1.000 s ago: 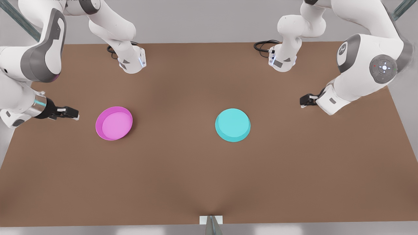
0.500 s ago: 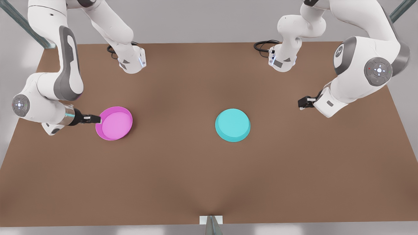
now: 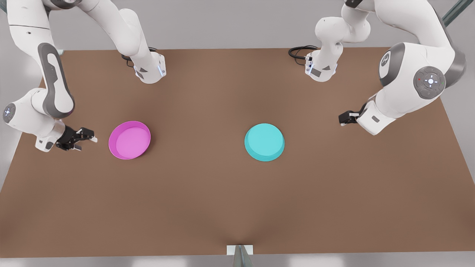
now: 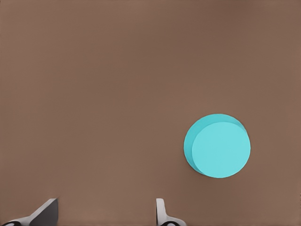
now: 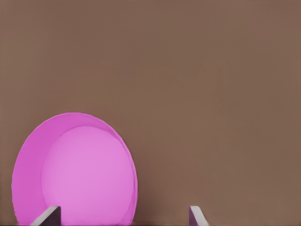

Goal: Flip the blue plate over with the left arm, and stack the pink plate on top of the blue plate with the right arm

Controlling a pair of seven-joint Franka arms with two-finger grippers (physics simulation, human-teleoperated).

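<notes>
Nearest my front camera, the table [image 3: 207, 207] carries the pink plate [image 3: 129, 139], rim up, toward the front view's left, and the blue plate [image 3: 264, 142], apparently base up, toward the front view's right, the two well apart. I log the right gripper [image 3: 86, 139] near the pink plate's outer side, fingers [image 5: 196, 215] spread and clear of it. Farther back on the front view's right, the left gripper [image 3: 344, 119] hangs well off the blue plate, its fingers [image 4: 161, 210] apart and holding nothing.
</notes>
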